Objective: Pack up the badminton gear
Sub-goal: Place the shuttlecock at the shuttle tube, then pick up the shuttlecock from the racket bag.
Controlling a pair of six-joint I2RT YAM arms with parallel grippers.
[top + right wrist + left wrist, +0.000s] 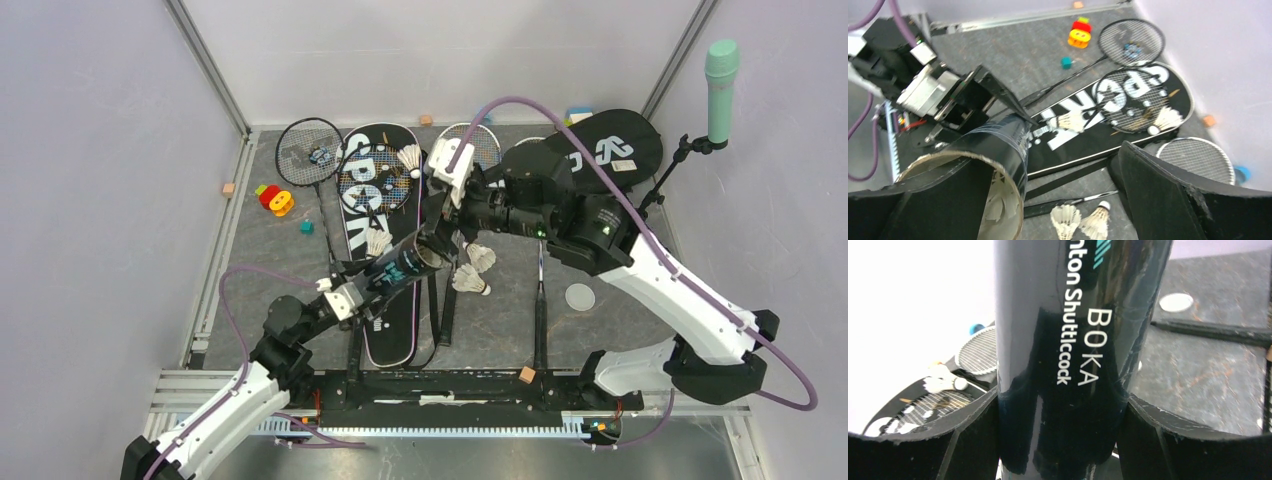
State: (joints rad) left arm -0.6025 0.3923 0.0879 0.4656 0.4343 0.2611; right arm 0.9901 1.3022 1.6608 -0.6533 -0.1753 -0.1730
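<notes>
My left gripper [352, 297] [1063, 440] is shut on the long black tube [398, 268] [1078, 340], holding it tilted with its open mouth [998, 165] toward the right gripper. A white shuttlecock [998, 202] sits inside that mouth. My right gripper [445, 232] [1058, 155] is open and empty, its left finger in front of the mouth. Two shuttlecocks [476, 270] [1080, 220] lie on the mat below it. Two more [378, 241] [410, 158] rest on the "SPORT" bag [388, 330] [1083, 140], where a racket [375, 180] lies. Another racket [309, 152] is at far left. The second bag [620, 145] is at back right.
A mint-green microphone [721, 75] stands on its stand at the right wall. Coloured toy blocks [275, 200] lie at the left and a teal one [306, 227] beside them. A white disc [580, 296] and an orange block [526, 375] lie near the front rail.
</notes>
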